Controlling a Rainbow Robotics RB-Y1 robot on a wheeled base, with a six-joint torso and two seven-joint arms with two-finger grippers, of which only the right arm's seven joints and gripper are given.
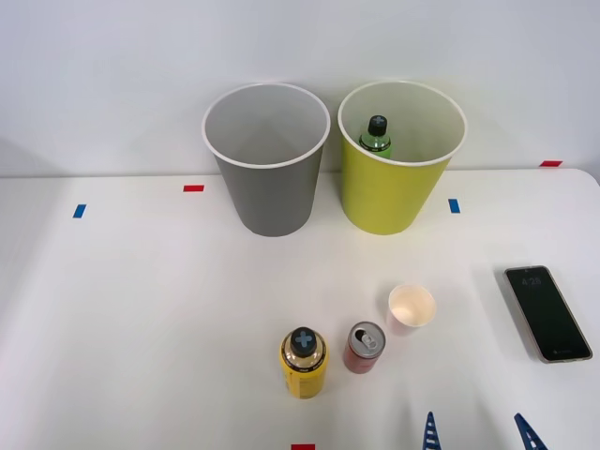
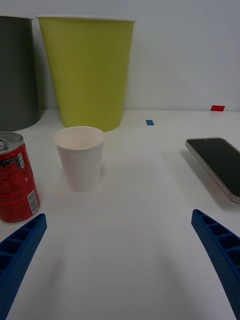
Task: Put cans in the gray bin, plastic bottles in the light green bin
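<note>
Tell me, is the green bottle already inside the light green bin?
Yes, inside. The green bottle stands upright within the light green bin; its black cap and shoulders show below the white rim.

Gray bin (image 1: 270, 178): gray wall, white rim, pale inside. Light green bin (image 1: 394, 187): yellow-green, white rim. Bottle (image 1: 376, 137) inside it: translucent green, black cap. Can (image 1: 364, 348): red with silver top (white print on its side). Paper cup (image 1: 412, 307), at the can's 1 o'clock: pale. Yellow bottle (image 1: 304, 363): black cap. Phone (image 1: 547, 312): dark screen. Right gripper (image 1: 476, 433): blue, ribbed fingers. Table (image 1: 141, 309): white, with red and blue tape marks.
</note>
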